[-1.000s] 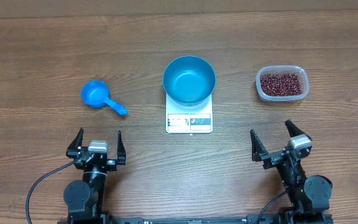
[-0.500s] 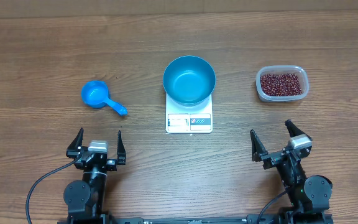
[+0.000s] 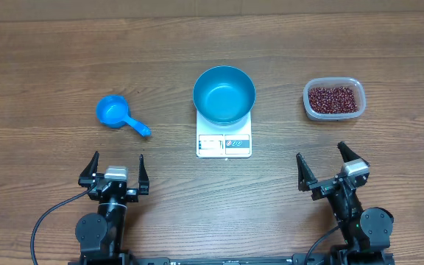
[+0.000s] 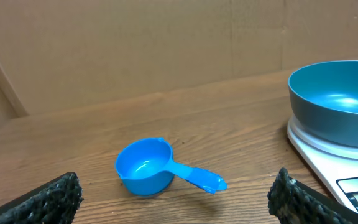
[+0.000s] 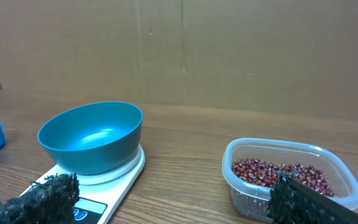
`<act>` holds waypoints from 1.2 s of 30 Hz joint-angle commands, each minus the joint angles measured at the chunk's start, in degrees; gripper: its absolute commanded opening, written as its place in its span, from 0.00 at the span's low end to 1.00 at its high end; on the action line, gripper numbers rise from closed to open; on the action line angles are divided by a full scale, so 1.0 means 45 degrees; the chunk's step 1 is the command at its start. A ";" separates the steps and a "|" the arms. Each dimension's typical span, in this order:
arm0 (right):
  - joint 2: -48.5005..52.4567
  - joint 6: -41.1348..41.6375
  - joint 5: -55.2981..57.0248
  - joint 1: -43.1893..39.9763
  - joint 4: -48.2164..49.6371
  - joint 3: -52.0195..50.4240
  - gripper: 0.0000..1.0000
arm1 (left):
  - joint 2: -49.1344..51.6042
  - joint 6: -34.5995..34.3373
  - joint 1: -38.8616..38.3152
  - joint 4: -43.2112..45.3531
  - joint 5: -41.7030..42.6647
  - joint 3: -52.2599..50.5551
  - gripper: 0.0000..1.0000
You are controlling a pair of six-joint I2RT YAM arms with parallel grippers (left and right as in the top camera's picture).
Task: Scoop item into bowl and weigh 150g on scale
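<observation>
Nothing is shifting since earlier: left gripper [image 3: 118, 159] and right gripper [image 3: 320, 153] are idling wide open, empty, and the scoop [image 3: 113, 112] is lying still.

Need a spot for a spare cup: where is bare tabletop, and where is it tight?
Bare wood lies between the scoop and the bowl, between bowl and tub, and across the far strip behind all three. Tightest: the bowl sitting on the scale.

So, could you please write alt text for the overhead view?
An empty blue bowl sits on a white scale at centre, a blue scoop to its left and a clear tub of red-brown beans to its right. Below them, the left gripper and right gripper stand open.
</observation>
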 commanded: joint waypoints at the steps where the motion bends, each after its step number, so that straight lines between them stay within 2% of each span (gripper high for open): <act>1: -0.0126 0.0087 0.0092 -0.0092 0.0063 -0.0136 1.00 | -0.0121 -0.0083 -0.0083 -0.0044 -0.0175 -0.0053 1.00; 23: -0.0126 0.0087 0.0092 -0.0092 0.0063 -0.0136 1.00 | -0.0121 -0.0947 -0.0083 -0.0034 0.0053 -0.0053 1.00; 27: -0.0126 0.0083 0.0092 -0.0092 0.0063 -0.0136 1.00 | -0.0121 -0.1846 -0.0083 -0.0034 0.0053 -0.0053 1.00; 36: -0.0126 0.0083 0.0092 -0.0092 0.0063 -0.0136 1.00 | -0.0121 -0.1831 -0.0083 -0.0044 -0.0039 -0.0053 1.00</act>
